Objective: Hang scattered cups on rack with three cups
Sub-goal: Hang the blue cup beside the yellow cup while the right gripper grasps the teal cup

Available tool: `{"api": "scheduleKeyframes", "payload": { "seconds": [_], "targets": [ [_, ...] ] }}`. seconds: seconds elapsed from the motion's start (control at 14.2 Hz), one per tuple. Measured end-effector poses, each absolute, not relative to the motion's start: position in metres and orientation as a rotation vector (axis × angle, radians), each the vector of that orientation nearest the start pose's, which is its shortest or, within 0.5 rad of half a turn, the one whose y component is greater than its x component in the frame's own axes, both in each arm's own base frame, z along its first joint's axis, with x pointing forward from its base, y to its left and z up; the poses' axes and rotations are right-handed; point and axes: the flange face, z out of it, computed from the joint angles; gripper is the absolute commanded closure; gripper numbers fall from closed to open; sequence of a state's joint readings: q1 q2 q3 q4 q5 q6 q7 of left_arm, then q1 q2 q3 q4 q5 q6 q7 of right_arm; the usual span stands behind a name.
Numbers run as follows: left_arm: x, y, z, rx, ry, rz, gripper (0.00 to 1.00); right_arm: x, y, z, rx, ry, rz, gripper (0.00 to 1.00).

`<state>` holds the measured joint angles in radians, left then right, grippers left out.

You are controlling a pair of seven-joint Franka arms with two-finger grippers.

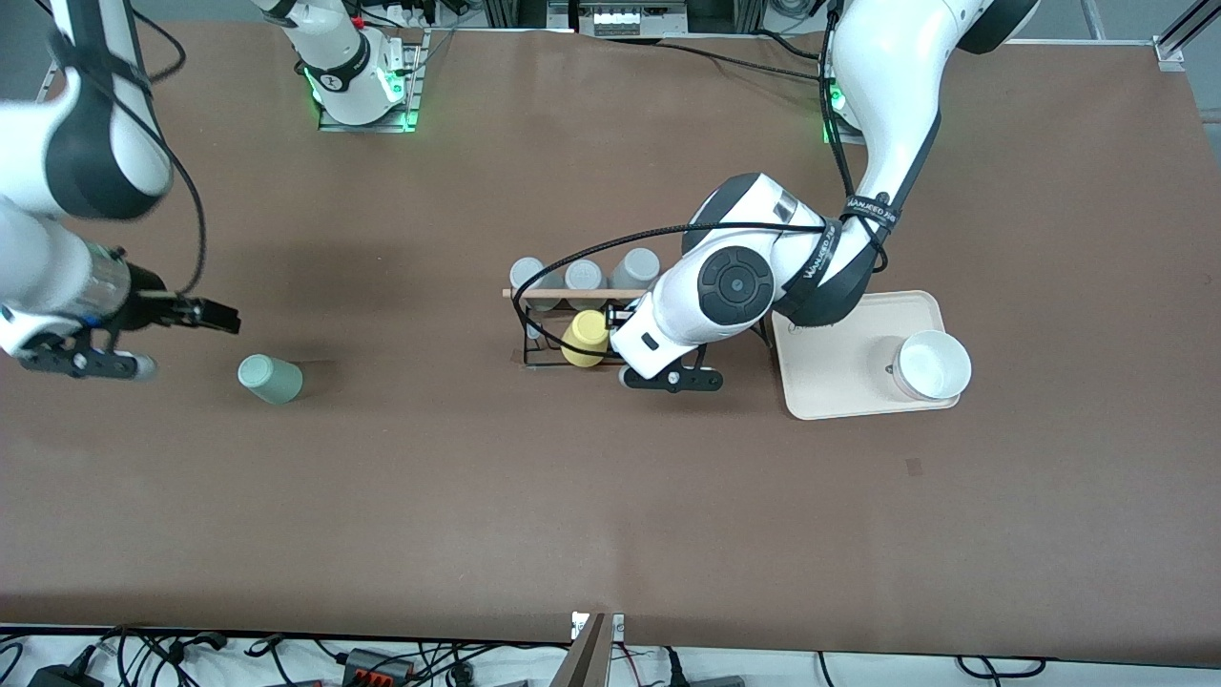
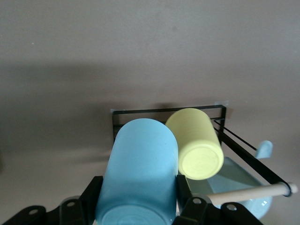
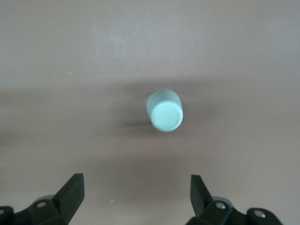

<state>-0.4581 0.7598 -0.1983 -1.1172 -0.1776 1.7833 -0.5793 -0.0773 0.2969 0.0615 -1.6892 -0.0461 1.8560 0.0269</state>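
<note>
The light blue cup (image 2: 138, 173) is clamped between the closed fingers of the left gripper (image 2: 136, 206), which hangs over the rack (image 1: 572, 324) at the middle of the table; in the front view the cup is hidden under the arm. The rack's black wire frame carries a wooden rod (image 1: 563, 293) across its top, and a yellow cup (image 1: 585, 338) hangs on the side nearer the front camera, just beside the blue one in the left wrist view. Three grey cups (image 1: 582, 277) sit on the rack's farther side. The mint green cup (image 1: 270, 378) stands upside down on the table toward the right arm's end, at about nine o'clock from the rack and well apart from it. The right gripper (image 3: 136, 192) hovers just beside it at ten o'clock in the front view, fingers spread wide and holding nothing. At three o'clock from the rack lies a cream tray (image 1: 830, 382) with a white bowl (image 1: 933, 364) on it. The brown table surface (image 1: 610, 506) is matte and plain; cables and power strips run along its edges.
</note>
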Motion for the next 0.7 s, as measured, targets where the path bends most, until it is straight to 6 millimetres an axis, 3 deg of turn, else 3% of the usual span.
{"api": "scheduleKeyframes", "payload": {
  "seconds": [0.21,0.28,0.35,0.42,0.56,0.7],
  "targets": [
    [0.603,-0.441,0.347,-3.306,-0.005,0.406,0.95,0.642,-0.038,0.353,-3.149,-0.040,0.234,0.00],
    [0.601,-0.446,0.341,-3.308,0.001,0.399,0.88,0.644,-0.044,0.336,-3.147,-0.058,0.220,0.00],
    [0.600,-0.450,0.334,-3.306,0.007,0.400,0.58,0.644,-0.047,0.320,-3.146,-0.073,0.197,0.00],
    [0.598,-0.453,0.328,-3.301,0.011,0.406,0.01,0.642,-0.050,0.305,-3.145,-0.076,0.176,0.00],
    [0.602,-0.449,0.321,-3.276,0.022,0.366,0.00,0.633,-0.052,0.278,-3.146,-0.081,0.136,0.00],
    [0.615,-0.435,0.330,-3.241,0.029,0.263,0.00,0.622,-0.050,0.255,-3.145,-0.096,0.104,0.00]
  ]
}}
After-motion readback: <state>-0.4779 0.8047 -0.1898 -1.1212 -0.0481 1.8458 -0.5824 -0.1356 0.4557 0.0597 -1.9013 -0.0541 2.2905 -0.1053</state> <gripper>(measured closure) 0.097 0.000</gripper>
